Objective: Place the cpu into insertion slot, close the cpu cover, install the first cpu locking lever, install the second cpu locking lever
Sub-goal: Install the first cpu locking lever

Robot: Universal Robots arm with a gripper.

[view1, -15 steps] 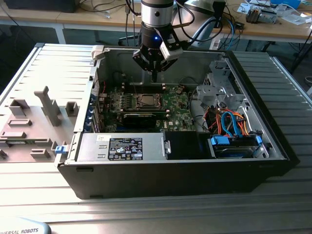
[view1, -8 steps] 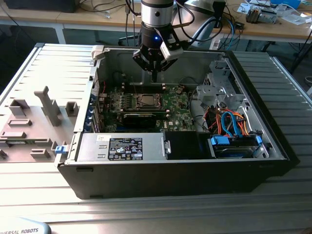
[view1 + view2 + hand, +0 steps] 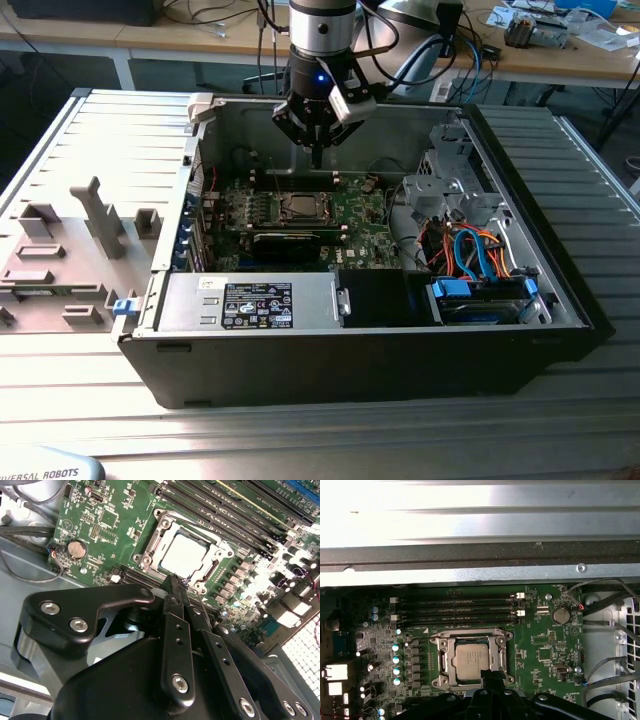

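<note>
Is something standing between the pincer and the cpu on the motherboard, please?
Nothing visible does. In the second wrist view the shut pincer hangs above one edge of the cpu cover, and the cpu shows bare through its window.

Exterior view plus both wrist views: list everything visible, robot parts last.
table: one, grey slatted, under everything
computer case: one, black, open on table
motherboard: one, green, inside case
chip: one, silver-grey, mid-motherboard
chip cover: one, silvery frame, around chip
memory slots: several, black, beside cover
coin battery: one, silver, on motherboard
card: one, black, across motherboard
power supply: one, grey, case's near edge
cables: several, orange and blue, in case, the exterior view's right
plastic fixtures: several, grey, on table, the exterior view's left
gripper: one, black, shut, tips at cover's edge
</note>
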